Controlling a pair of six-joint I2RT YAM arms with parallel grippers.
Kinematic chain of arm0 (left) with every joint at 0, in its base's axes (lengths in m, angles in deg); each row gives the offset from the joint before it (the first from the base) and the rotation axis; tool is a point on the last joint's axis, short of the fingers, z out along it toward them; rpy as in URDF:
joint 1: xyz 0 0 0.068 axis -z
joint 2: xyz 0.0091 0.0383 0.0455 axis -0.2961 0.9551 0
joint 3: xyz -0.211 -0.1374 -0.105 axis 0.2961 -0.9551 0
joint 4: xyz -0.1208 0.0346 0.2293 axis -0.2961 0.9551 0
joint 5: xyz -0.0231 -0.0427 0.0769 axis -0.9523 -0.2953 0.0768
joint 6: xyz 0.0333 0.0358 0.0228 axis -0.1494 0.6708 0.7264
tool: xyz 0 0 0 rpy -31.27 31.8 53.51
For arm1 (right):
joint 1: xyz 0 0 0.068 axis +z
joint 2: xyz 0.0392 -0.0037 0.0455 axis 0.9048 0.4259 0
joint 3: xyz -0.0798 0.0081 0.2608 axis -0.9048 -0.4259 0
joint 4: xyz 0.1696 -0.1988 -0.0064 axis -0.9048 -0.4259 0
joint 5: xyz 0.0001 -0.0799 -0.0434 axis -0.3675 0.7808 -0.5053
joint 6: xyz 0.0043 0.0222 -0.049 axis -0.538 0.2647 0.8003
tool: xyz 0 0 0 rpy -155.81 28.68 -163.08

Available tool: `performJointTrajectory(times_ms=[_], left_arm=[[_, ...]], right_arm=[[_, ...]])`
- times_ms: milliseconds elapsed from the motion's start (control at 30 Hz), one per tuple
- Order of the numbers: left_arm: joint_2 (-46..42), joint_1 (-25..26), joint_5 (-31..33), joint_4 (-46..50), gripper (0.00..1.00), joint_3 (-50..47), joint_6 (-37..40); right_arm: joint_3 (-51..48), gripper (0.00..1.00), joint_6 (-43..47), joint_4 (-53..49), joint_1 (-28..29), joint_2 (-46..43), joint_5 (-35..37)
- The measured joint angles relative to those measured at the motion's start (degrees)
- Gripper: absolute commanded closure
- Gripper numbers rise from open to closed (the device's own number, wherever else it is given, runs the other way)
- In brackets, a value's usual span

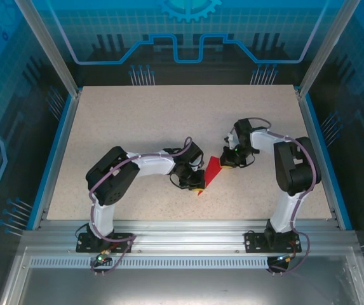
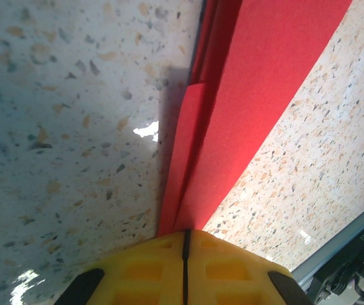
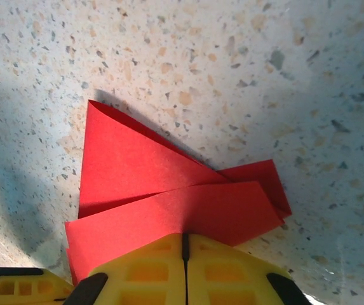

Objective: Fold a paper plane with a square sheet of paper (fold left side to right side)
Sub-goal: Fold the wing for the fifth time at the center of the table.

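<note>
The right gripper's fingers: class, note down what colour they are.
Yellow. The right wrist view shows the fingers best, shut over the red paper.

Both arms are built alike: white shells on the long links, black housings at the joints. The left arm [image 1: 115,181] and right arm [image 1: 293,168] each carry a purple-grey cable looped outside. Black base plates are bolted to the metal rail [image 1: 182,227], with a small green light beside the left plate. The left fingers [image 2: 150,270] and right fingers [image 3: 147,270] are yellow, with square recesses and black edges.
</note>
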Motion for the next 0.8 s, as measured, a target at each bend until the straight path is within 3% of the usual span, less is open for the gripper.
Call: performJointTrajectory(times_ms=[533,800], left_arm=[[0.0,0.1,0.2,0.0,0.91,0.0,0.0],[0.0,0.1,0.2,0.0,0.91,0.0,0.0]], right_arm=[[0.2,0.93,0.0,0.7,-5.5,0.5,-5.7],[-5.6,0.93,-1.2,3.2,-4.9,-9.8,-8.3]])
